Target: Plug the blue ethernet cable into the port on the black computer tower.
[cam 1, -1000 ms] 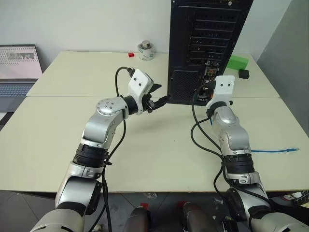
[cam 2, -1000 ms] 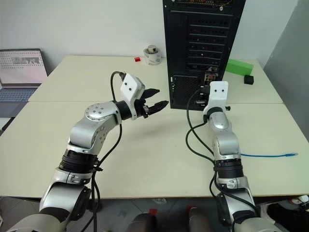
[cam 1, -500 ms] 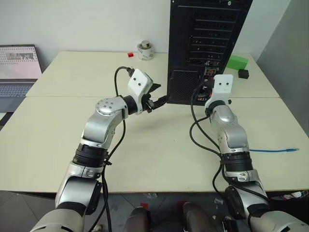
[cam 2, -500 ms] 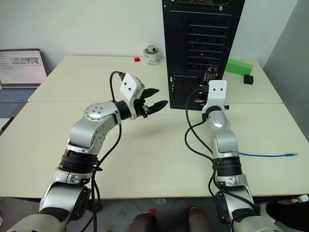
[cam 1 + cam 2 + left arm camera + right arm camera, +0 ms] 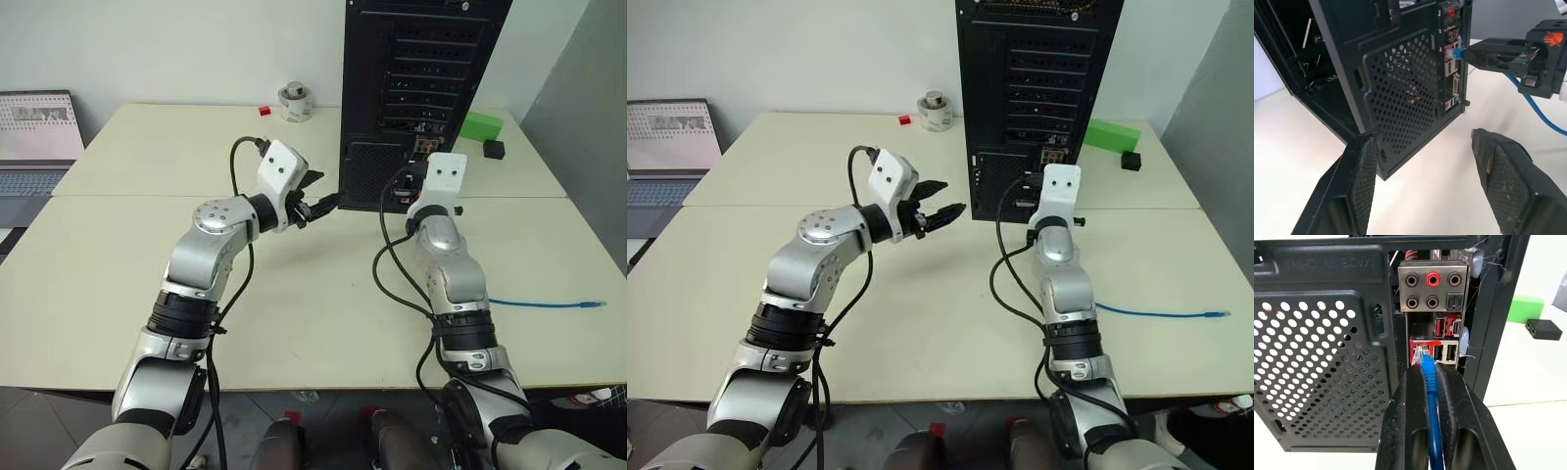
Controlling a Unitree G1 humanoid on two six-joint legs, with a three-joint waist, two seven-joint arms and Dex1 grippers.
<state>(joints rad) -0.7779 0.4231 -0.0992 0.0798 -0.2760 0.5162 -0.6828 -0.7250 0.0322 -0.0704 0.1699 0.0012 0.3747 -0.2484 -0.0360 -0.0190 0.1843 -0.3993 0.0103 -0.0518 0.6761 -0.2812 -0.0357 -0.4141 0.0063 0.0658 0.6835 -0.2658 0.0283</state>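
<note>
Thin bright-blue ethernet cable [image 5: 1428,377] w/ clear plug, pinched in right pincer [image 5: 1428,382] at black computer tower [image 5: 1322,357] port strip; left pincer [image 5: 1430,171] open, empty.

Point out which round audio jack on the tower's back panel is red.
The top-row middle jack on the black computer tower is red; the four other round jacks beside and below it are dark.

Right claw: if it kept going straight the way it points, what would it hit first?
Probably the tower's port strip: the right claw, shut on the cable, holds the plug just short of a port. Whether it touches yet is unclear.
</note>
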